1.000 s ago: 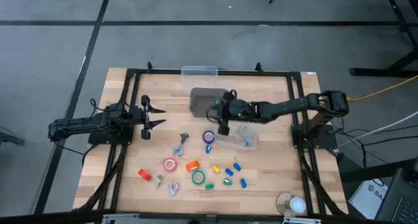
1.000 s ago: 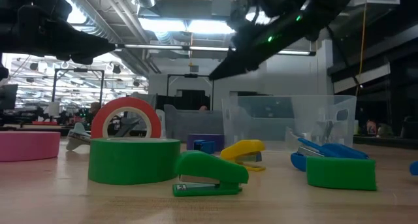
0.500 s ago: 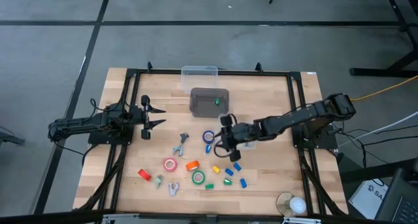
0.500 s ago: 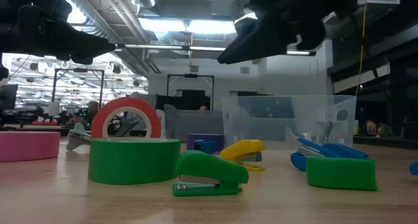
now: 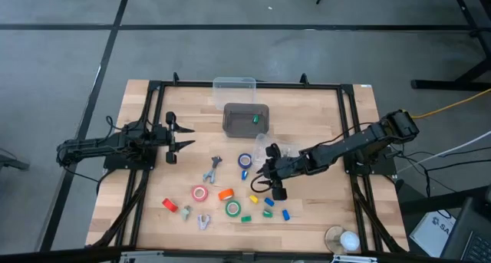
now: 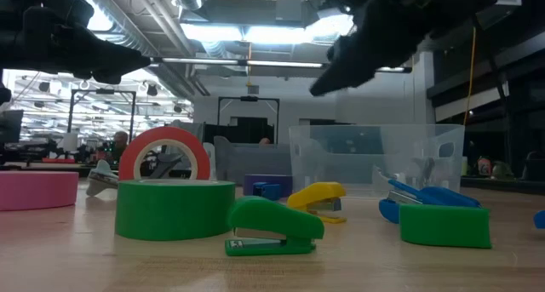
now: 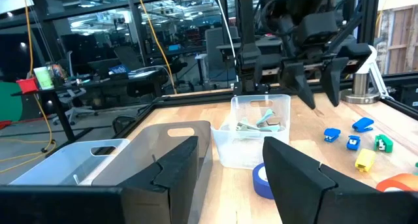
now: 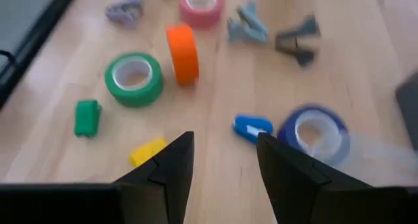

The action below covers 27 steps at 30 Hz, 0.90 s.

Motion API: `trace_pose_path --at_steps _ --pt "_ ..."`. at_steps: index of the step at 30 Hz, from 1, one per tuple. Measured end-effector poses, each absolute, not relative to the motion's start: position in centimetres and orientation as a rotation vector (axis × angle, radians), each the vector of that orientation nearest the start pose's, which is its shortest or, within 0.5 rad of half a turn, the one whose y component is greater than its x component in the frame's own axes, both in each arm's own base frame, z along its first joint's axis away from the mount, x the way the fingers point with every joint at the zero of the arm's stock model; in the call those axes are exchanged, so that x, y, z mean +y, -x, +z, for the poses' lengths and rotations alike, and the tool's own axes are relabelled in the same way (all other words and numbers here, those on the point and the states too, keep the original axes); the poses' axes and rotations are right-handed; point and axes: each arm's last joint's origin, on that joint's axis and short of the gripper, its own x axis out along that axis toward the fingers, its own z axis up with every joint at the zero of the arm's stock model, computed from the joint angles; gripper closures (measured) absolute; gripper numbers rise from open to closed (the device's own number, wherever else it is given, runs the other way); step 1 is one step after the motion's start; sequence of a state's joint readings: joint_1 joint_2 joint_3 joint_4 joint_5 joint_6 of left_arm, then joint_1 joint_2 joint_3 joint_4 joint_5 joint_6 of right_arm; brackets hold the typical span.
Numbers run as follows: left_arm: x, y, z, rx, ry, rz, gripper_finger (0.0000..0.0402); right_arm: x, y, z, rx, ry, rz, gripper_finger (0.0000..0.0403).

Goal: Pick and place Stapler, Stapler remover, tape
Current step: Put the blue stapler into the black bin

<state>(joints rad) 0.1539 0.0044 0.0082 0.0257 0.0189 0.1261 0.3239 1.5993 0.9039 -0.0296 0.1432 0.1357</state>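
Hovering right hand (image 5: 270,185) above staplers (image 5: 273,198)

Wooden table (image 5: 322,217) under me. Dark grey bin (image 5: 245,117) sits mid-table, with a clear bin (image 5: 234,83) beyond it at the far edge. Another clear tub (image 5: 288,157) stands near the middle. A white ball in a holder (image 5: 343,239) at the near right corner.

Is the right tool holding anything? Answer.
No, the right tool is open and empty above the table, near the blue tape.
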Motion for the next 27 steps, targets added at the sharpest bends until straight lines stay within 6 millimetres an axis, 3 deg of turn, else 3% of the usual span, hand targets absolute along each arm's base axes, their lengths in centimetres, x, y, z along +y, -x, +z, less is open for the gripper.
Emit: trace_pose_path --at_steps 10,20,27 --pt "1.4 -9.6 16.9 -0.021 -0.128 0.137 0.0233 9.5 -29.5 17.8 0.934 -0.11 -0.014 0.023" --pt "1.4 -9.6 16.8 -0.021 -0.128 0.137 0.0233 9.9 -29.3 17.7 1.009 -0.332 0.054 0.023" --pt "1.4 -9.6 16.8 -0.021 -0.128 0.137 0.0233 10.0 -29.4 17.7 1.006 -0.359 0.071 0.023"
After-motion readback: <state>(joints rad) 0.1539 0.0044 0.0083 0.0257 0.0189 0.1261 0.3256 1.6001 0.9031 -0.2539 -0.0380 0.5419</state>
